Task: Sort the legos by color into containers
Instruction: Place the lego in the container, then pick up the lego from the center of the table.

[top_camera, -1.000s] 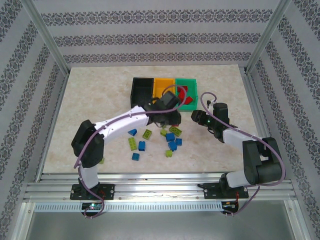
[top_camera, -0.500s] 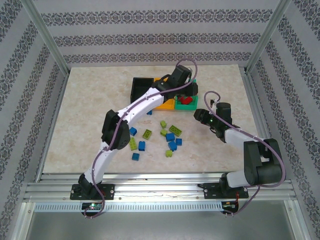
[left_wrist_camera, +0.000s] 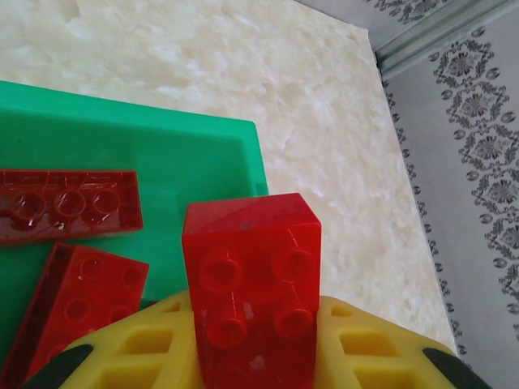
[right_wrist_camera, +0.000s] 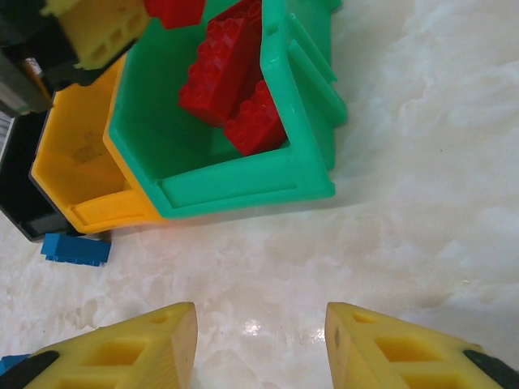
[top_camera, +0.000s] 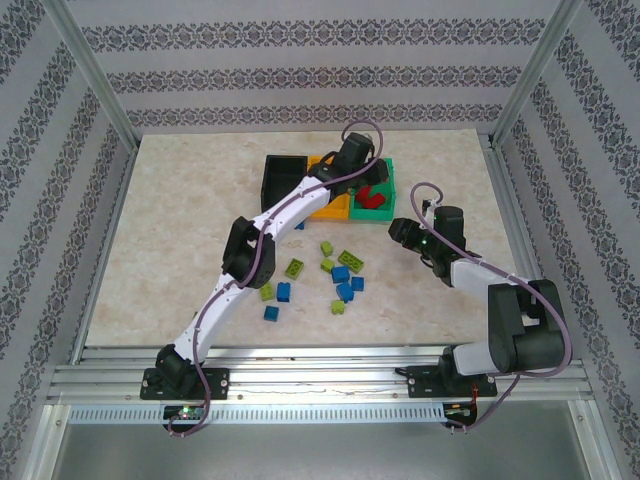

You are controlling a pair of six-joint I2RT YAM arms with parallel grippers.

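My left gripper (left_wrist_camera: 253, 340) is shut on a red lego brick (left_wrist_camera: 250, 285), studs toward the camera, held over the green bin's (left_wrist_camera: 130, 146) right part. Two more red bricks (left_wrist_camera: 69, 207) lie inside that bin. From above, the left gripper (top_camera: 362, 178) reaches over the green bin (top_camera: 376, 214), which stands in a row with the orange-yellow bin (top_camera: 322, 168) and the black bin (top_camera: 283, 178). My right gripper (right_wrist_camera: 261, 340) is open over bare table just in front of the green bin (right_wrist_camera: 243, 190), nothing between its fingers. It also appears from above, the right gripper (top_camera: 398, 230).
Loose blue bricks (top_camera: 348, 271) and lime green bricks (top_camera: 294, 267) lie scattered in the middle of the table in front of the bins. One blue brick (right_wrist_camera: 75, 249) lies close to the orange-yellow bin (right_wrist_camera: 81, 170). Frame posts and patterned walls surround the table.
The left arm swung from the brick pile up and back to above the green bin, carrying the red brick. The right arm has barely moved.
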